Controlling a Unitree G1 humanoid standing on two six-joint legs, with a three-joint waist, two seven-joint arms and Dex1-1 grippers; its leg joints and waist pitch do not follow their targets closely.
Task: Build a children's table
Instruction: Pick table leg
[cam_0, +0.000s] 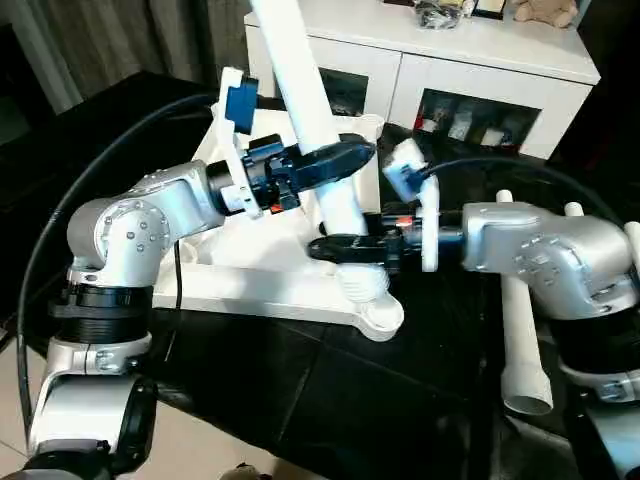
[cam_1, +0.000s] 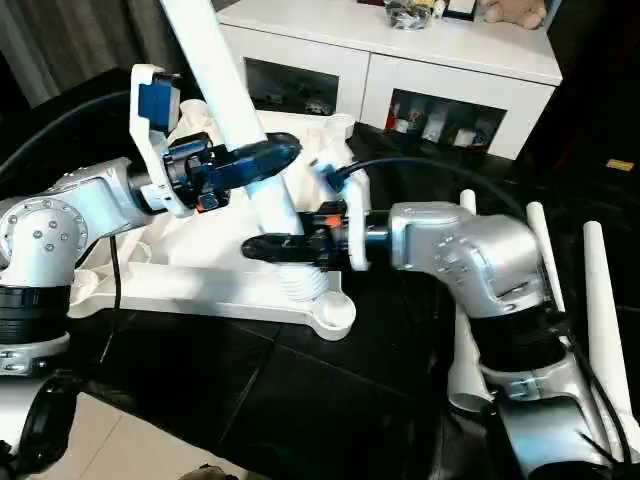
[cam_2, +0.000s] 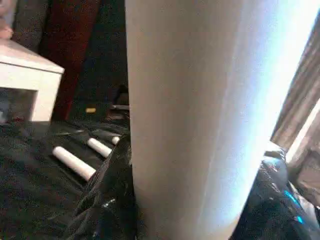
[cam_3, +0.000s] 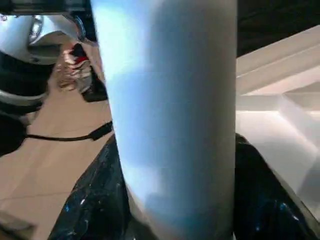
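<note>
A thick white table leg (cam_3: 170, 115) runs down the centre of the frame, top to bottom. The right end effector (cam_3: 175, 220) has its glossy black fingers (cam_3: 90, 205) on either side of it — lower left and lower right. White ribbed tabletop underside (cam_3: 280, 110) lies at right; tan floor (cam_3: 50, 150) at left.

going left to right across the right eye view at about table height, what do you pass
left gripper closed on the upright leg → right gripper around that leg lower down → corner of the table top → spare legs lying on the black surface
</note>
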